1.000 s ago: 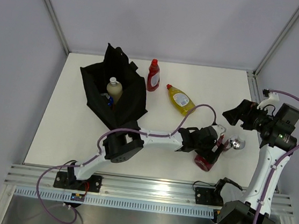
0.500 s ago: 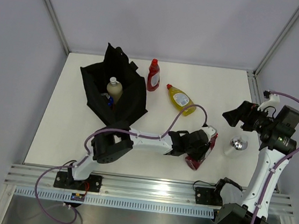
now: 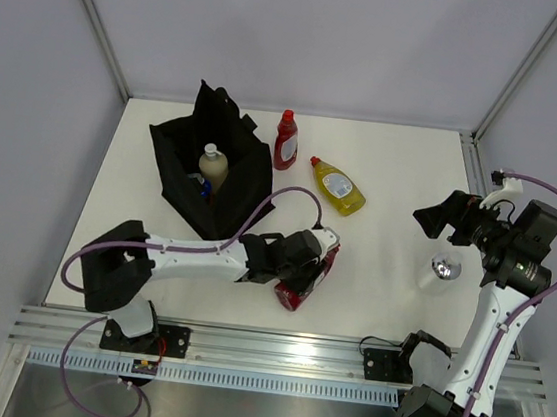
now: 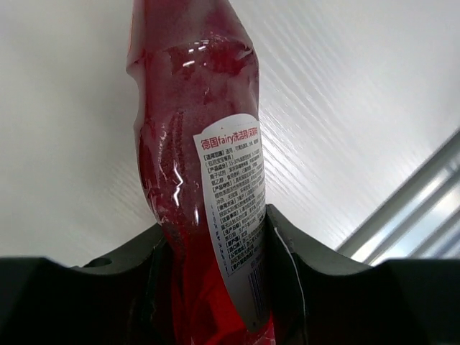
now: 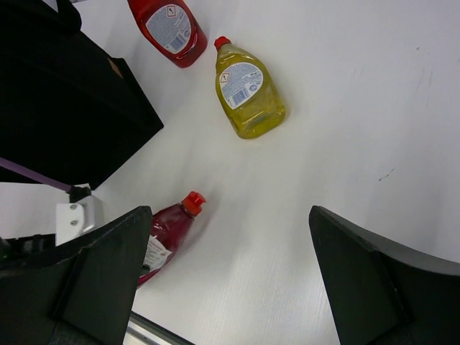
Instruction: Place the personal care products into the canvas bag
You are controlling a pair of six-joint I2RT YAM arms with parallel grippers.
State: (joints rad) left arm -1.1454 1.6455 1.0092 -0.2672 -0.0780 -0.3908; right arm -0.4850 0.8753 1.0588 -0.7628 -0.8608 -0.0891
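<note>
- The maroon bottle (image 4: 190, 165) is clear plastic filled with dark red liquid. It is pinched in at a waist and topped by a red cap (image 5: 192, 203).
- Its white label (image 4: 233, 208) reads "fairy" among Chinese characters, with fine print and a barcode below.
- The left fingers (image 4: 291, 280) are clamped on its lower body, one on each side.
- The bottle sits tilted near the front edge of the tabletop (image 3: 404, 163), just right of the canvas bag (image 3: 248, 170) and outside it. I cannot tell whether it touches the surface.
- The right fingers (image 5: 108, 273) are spread wide and hold nothing, near the silvery can (image 3: 439, 270).
</note>
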